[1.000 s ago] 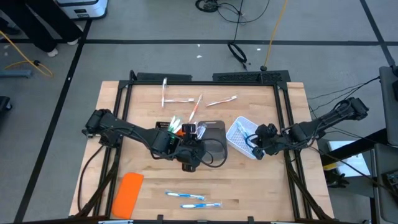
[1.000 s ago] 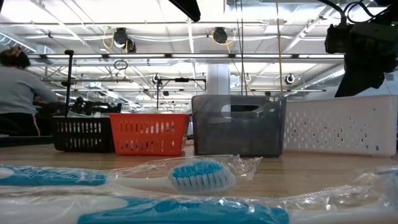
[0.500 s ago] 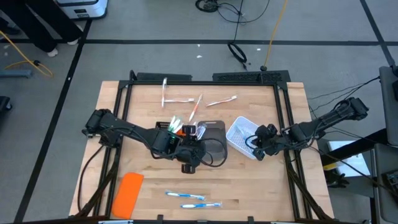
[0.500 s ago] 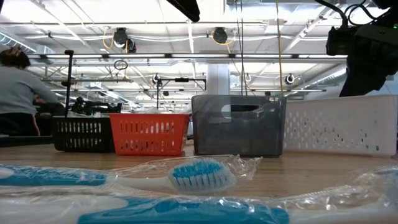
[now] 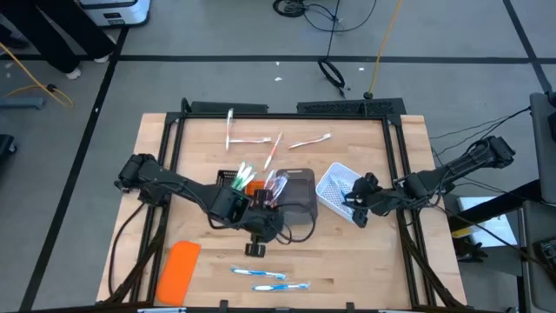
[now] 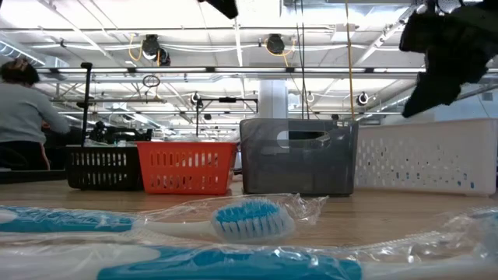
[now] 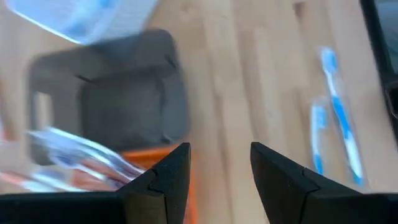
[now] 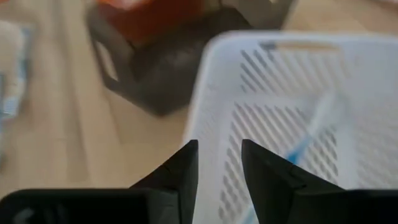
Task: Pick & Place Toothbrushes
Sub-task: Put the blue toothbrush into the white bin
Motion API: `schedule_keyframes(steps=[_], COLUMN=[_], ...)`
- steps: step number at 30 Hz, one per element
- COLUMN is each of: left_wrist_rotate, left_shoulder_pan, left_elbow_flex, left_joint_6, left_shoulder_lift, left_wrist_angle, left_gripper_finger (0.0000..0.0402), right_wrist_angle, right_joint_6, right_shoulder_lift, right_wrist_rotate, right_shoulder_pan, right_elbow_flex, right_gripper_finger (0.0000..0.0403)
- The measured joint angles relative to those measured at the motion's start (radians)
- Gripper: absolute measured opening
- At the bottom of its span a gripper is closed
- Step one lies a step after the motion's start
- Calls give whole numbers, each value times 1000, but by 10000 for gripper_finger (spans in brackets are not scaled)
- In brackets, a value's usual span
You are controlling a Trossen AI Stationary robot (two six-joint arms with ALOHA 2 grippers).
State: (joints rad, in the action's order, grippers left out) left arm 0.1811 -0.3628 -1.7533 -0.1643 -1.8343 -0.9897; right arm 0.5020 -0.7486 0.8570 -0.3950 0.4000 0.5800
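Observation:
Two blue-white toothbrushes (image 5: 269, 279) in clear wrappers lie on the table near its front edge, and fill the foreground of the low view (image 6: 249, 222). Several more toothbrushes (image 5: 274, 143) lie near the far edge. Others stick up from the black tray (image 5: 234, 176) and the orange tray (image 5: 258, 184). One blue toothbrush (image 8: 311, 134) lies in the white tray (image 5: 334, 187). My left gripper (image 7: 219, 180) hangs open above the bare table in front of the orange tray. My right gripper (image 8: 219, 168) is open over the white tray's near wall.
The four trays stand in a row across the table's middle. A flat orange slab (image 5: 180, 269) lies at the near left. Bare wood lies between the trays and the two blue toothbrushes. A person (image 6: 23, 117) is at work far behind the table.
My left gripper has swung away from the orange tray toward the table's near edge, uncovering the pink toothbrushes in that tray. My right gripper has tipped and rolled in place over the white tray.

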Motion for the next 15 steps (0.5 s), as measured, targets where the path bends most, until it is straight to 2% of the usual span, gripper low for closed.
schedule_keyframes(steps=[8,15], left_wrist_rotate=[-114,-271], left_shoulder_pan=[-49,-91], left_elbow_flex=[183,366], left_joint_6=[-107,-268], left_shoulder_lift=[-1,-1], left_wrist_angle=[92,304], left_gripper_finger=[170,170], right_wrist_angle=[-161,-183], right_joint_6=[133,163], right_shoulder_lift=[0,0], right_wrist_rotate=[3,3], right_shoulder_pan=[0,0], right_elbow_flex=[0,0], right_gripper_finger=[118,115])
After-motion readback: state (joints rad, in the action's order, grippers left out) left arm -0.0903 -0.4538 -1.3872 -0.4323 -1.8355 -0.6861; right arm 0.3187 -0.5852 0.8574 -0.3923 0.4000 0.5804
